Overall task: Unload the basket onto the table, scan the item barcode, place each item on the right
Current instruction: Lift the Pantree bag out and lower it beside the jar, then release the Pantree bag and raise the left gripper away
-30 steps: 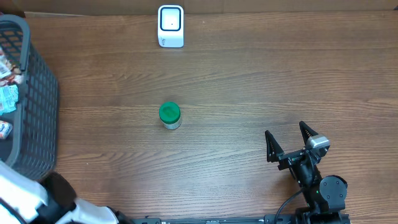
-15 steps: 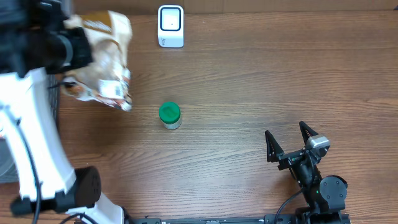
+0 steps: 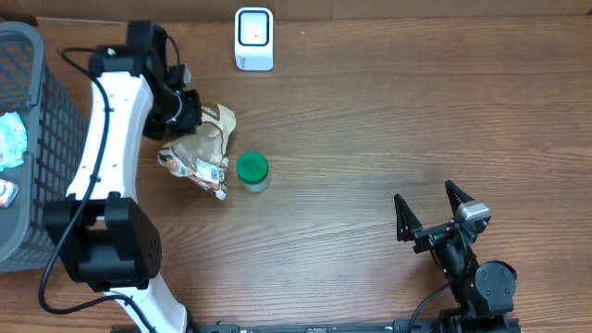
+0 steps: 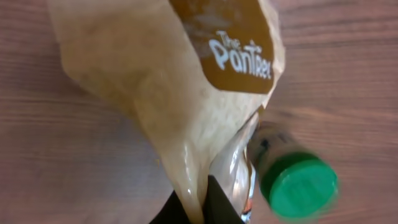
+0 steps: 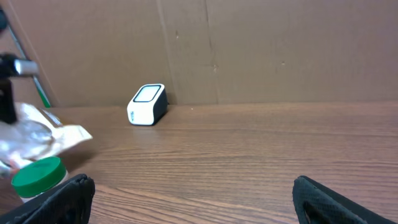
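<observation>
Since half a sec ago the left arm has swung in from the basket [image 3: 55,185] side & brought the bag [image 3: 199,148] down over the table [image 3: 370,111]. The right arm hasn't moved. Bag now hangs from the left tool [image 3: 185,113], just left of the green-lidded jar [image 3: 252,171]. Can't tell if bag & jar touch.

Bag looks light, soft & crinkly: film w/ loose contents. It'll prob sag & twist, so the barcode face may fold, and the film is likely slick. Best hold is a flat sealed edge, about where it's pinched now.

Left tool: clamped together on the bag's thin edge. Right tool [image 3: 425,194]: spread wide, holds nothing, well apart from everything. Scanner [image 3: 253,39] sits at the far edge, beyond the bag.
</observation>
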`<state>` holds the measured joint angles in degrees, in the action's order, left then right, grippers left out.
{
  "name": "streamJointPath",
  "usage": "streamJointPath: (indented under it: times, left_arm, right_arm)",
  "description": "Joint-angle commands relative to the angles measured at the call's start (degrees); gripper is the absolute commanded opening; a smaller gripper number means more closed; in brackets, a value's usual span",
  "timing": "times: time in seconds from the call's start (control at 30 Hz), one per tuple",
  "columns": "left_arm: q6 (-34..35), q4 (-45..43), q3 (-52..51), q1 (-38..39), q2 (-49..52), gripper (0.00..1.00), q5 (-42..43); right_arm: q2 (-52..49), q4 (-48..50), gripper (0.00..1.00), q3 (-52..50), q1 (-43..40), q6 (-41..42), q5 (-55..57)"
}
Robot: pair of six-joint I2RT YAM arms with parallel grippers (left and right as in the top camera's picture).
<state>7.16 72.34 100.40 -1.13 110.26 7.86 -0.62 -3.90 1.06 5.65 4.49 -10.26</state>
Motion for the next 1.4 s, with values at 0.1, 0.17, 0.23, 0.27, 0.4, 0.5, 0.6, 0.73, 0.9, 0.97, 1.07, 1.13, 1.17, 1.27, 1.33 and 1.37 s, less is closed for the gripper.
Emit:
streamJointPath:
  times: [0.1,0.17,0.23,0.27,0.4,0.5,0.6,0.73,0.9,0.97,1.07,1.13,1.17,1.27,1.33,1.37]
  left_arm:
    - [0.2,-17.2,-19.7,1.1,-0.8,0.04,9.0]
    - [0.8,-21.1,-23.3,1.8,-0.8,0.04,11.2]
    - [0.8,-23.7,-25.8,2.6,-0.7,0.04,13.3]
    - [1.0,-24.9,-26.9,3.2,-0.8,0.04,14.2]
    - [1.7,-26.2,-28.7,5.7,-0.8,0.04,14.4]
    - [1.7,-26.2,-28.2,6.5,-0.8,0.10,13.4]
    - [2.5,-24.5,-25.7,5.5,-0.8,0.26,13.0]
    - [2.2,-19.0,-19.1,3.5,-0.8,0.40,13.0]
    - [0.1,-9.4,-7.8,1.5,-0.8,0.59,8.3]
    - [0.1,-5.9,-3.2,1.1,-0.8,0.63,6.1]
    - [0.1,-2.9,1.4,1.1,-0.8,0.67,5.2]
    - [0.2,-1.8,2.8,1.2,-0.8,0.66,5.3]
    - [0.1,-1.6,3.1,1.2,-0.8,0.62,5.9]
    - [0.1,-0.9,3.7,1.1,-0.8,0.52,13.0]
    - [0.1,-0.8,3.8,1.0,-0.9,0.13,19.5]
    - [0.1,-0.8,3.8,1.0,-0.9,0.04,23.5]
  right_arm:
    - [0.5,0.3,1.00,-0.6,-0.3,0.1,-0.1]
    - [0.5,0.3,1.00,-0.6,-0.3,0.1,-0.1]
    - [0.5,0.3,1.00,-0.6,-0.3,0.1,-0.1]
    - [0.5,0.3,1.00,-0.6,-0.3,0.1,-0.1]
    - [0.5,0.3,1.00,-0.6,-0.3,0.2,-0.1]
    - [0.5,0.3,1.00,-0.6,-0.3,0.1,-0.1]
    - [0.5,0.3,1.00,-0.6,-0.3,0.1,-0.1]
    - [0.5,0.3,1.00,-0.6,-0.3,0.1,-0.1]
    - [0.5,0.3,1.00,-0.6,-0.3,0.1,-0.1]
    - [0.5,0.3,1.00,-0.6,-0.3,0.1,-0.1]
    - [0.5,0.3,1.00,-0.6,-0.3,0.1,-0.1]
    - [0.5,0.3,1.00,-0.6,-0.3,0.1,-0.1]
    - [0.5,0.3,1.00,-0.6,-0.3,0.1,-0.1]
    - [0.5,0.3,1.00,-0.6,-0.3,0.1,-0.1]
    - [0.5,0.3,1.00,-0.6,-0.3,0.1,-0.1]
    - [0.5,0.3,1.00,-0.6,-0.3,0.1,-0.1]
